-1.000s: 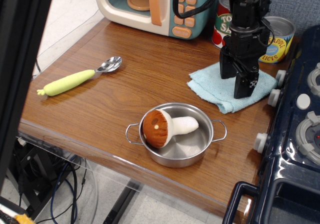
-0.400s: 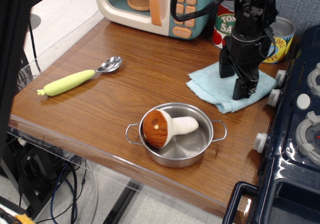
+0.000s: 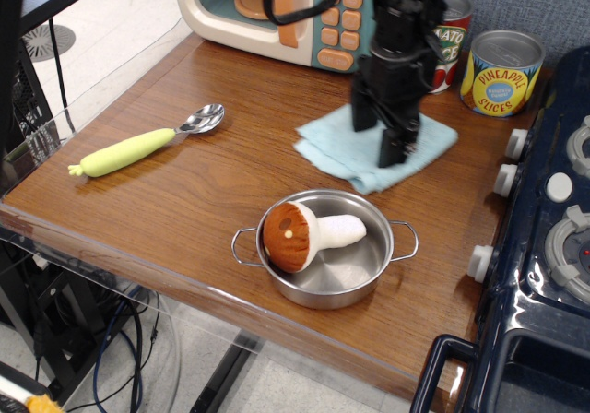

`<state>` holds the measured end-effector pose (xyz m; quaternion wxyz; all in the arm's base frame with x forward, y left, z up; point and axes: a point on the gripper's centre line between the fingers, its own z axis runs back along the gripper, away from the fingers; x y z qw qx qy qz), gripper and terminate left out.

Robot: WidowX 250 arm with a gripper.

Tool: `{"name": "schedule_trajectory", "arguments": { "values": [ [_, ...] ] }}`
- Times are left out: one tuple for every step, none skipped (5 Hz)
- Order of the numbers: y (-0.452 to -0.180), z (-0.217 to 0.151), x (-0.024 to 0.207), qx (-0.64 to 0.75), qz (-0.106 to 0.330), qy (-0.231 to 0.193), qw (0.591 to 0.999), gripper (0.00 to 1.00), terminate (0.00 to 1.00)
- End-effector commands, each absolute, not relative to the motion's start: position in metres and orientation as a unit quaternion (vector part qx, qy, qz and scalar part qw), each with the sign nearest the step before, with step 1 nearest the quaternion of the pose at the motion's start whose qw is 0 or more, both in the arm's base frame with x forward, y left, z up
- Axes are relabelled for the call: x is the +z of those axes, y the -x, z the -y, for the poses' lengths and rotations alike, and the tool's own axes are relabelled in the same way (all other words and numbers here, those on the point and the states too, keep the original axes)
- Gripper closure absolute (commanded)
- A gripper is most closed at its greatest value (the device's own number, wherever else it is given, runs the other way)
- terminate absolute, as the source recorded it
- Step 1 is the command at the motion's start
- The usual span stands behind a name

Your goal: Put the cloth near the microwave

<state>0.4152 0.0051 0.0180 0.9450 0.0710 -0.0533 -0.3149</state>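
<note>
The light blue cloth lies flat on the wooden table, just in front of the microwave's button panel. The microwave stands at the back, cream with a teal front, orange buttons and an orange handle. My gripper comes straight down onto the middle of the cloth. Its black fingers stand a little apart, pinching the fabric between them. The cloth's middle is hidden under the gripper.
A steel pot holding a plush mushroom sits in front of the cloth. A green-handled spoon lies at the left. A tomato can and a pineapple can stand at the back right. The dark blue stove fills the right edge.
My gripper has moved left and towards the back, and the cloth has come with it. The cloth has moved from beside the stove to just in front of the microwave, and both cans are now in clearer view.
</note>
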Motion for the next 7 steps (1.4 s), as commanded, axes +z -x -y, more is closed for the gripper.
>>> {"name": "schedule_trajectory", "arguments": {
  "values": [
    [-0.413, -0.066, 0.041, -0.244, 0.060, -0.102, 0.962, 0.00, 0.00],
    [-0.405, -0.090, 0.046, -0.203, 0.055, -0.106, 0.972, 0.00, 0.00],
    [-0.404, -0.113, 0.046, -0.166, 0.050, -0.113, 0.978, 0.00, 0.00],
    [-0.409, -0.135, 0.044, -0.138, 0.044, -0.124, 0.982, 0.00, 0.00],
    [-0.411, -0.159, 0.043, -0.104, 0.039, -0.130, 0.985, 0.00, 0.00],
    [-0.412, -0.171, 0.045, -0.087, 0.039, -0.133, 0.987, 0.00, 0.00],
    [-0.409, -0.177, 0.047, -0.074, 0.035, -0.137, 0.987, 0.00, 0.00]
  ]
}}
